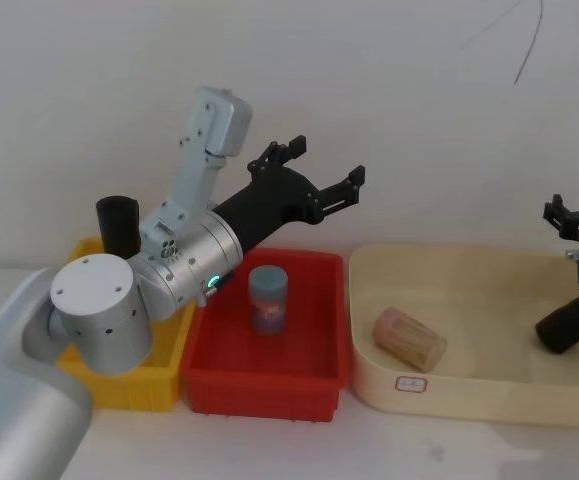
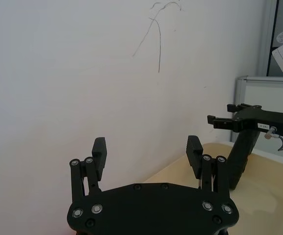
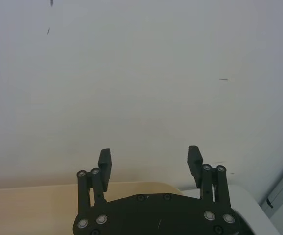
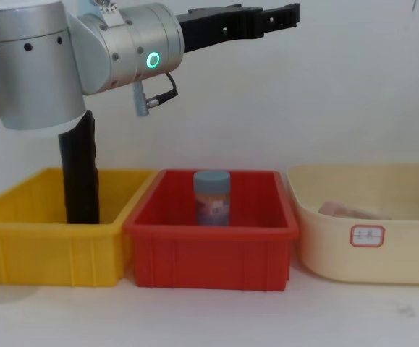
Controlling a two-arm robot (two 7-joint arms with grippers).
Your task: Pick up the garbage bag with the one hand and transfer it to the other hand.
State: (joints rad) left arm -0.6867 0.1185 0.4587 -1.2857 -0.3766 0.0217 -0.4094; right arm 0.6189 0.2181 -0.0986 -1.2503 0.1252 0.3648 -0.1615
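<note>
Black garbage bag (image 4: 79,173) upright in yellow bin (image 4: 43,246), well below empty, spread left gripper (image 1: 309,175).

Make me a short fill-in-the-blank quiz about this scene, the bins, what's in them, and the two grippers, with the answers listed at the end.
1. The garbage bag stands upright in the ____ bin.
2. The blue-lidded jar stands in the ____ bin.
3. The left gripper hangs above the bins with its fingers ____.
4. The right gripper is over the ____ tub, which holds a jar lying on its side.

Answers: yellow; red; open; cream
</note>
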